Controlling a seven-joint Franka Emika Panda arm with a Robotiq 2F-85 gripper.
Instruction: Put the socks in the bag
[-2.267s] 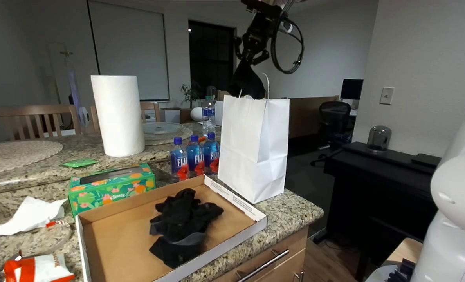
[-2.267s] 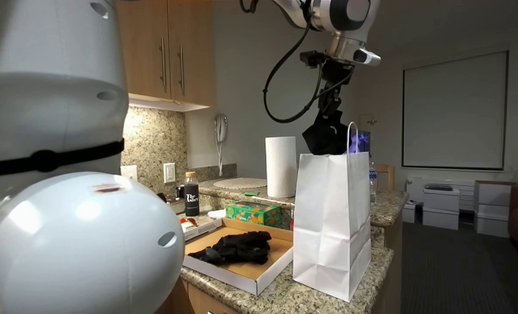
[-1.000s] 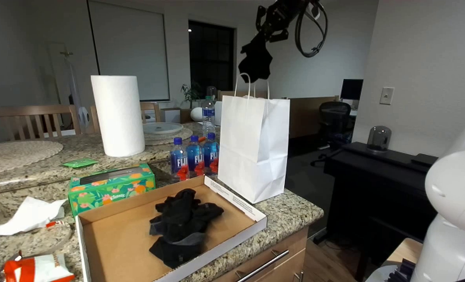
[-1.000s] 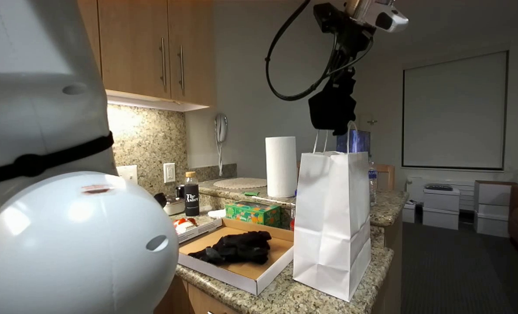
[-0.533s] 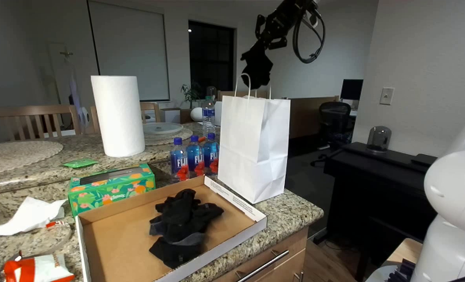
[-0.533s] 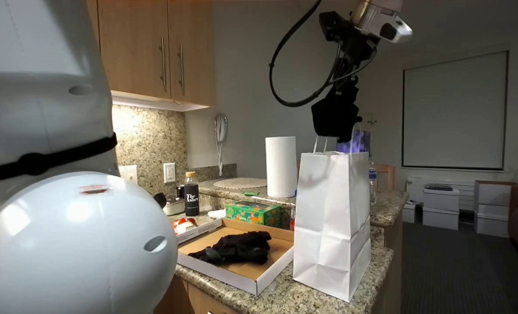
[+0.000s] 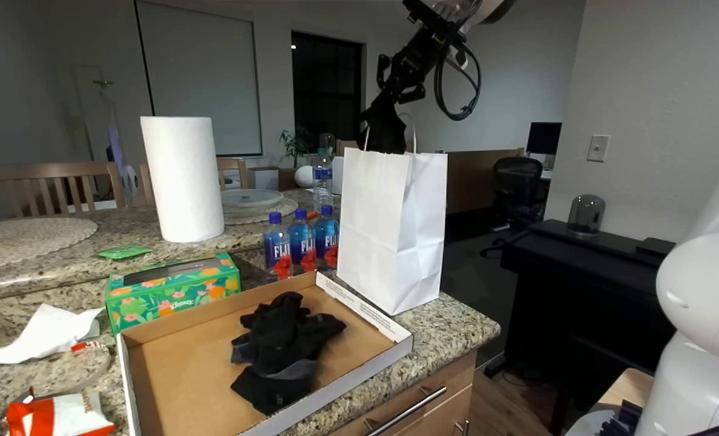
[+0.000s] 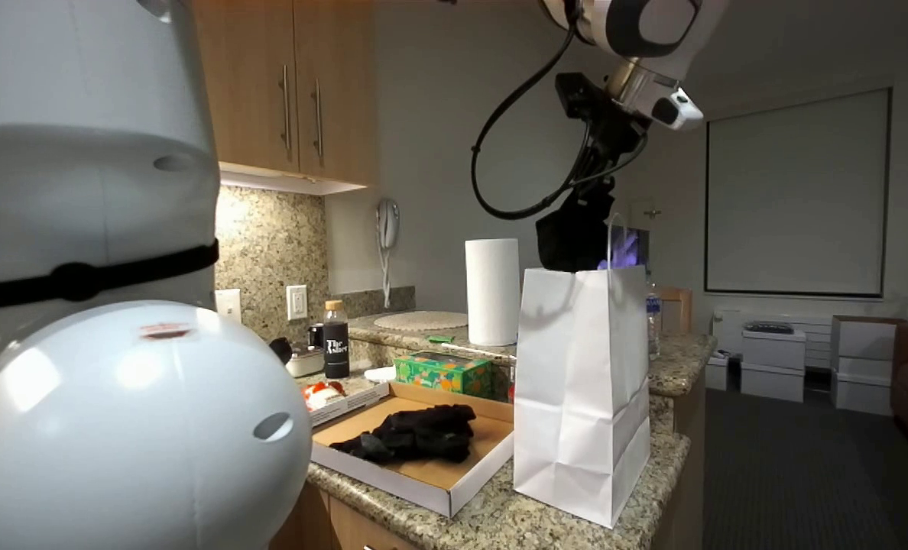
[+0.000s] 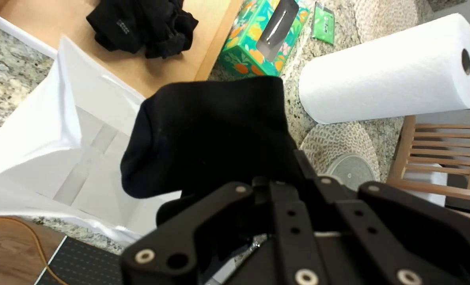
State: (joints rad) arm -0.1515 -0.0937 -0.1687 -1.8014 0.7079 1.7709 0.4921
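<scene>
A black sock (image 7: 382, 128) hangs from my gripper (image 7: 390, 95), whose fingers are shut on its upper end. The white paper bag (image 7: 390, 236) stands upright on the counter, and the sock's lower end drops behind its front rim in both exterior views. Looking down in the wrist view, the held sock (image 9: 215, 130) covers one side of the bag's open mouth, while the bare bag floor (image 9: 96, 162) shows beside it. Whether the sock's tip is inside the mouth I cannot tell. More black socks (image 7: 284, 351) lie heaped in the cardboard tray (image 7: 178, 387).
The bag's twisted handles (image 7: 414, 130) stick up close to the held sock. Blue-capped water bottles (image 7: 302, 239) stand just behind the bag, with a tissue box (image 7: 175, 287) and a paper towel roll (image 7: 184, 181) farther along. Near the bag is the counter's edge (image 7: 492, 330).
A second ago the sock hung higher, above the bag's rim, after having been lower still earlier. My gripper has since come down, bringing the sock to the rim. Bag and tray have stayed put.
</scene>
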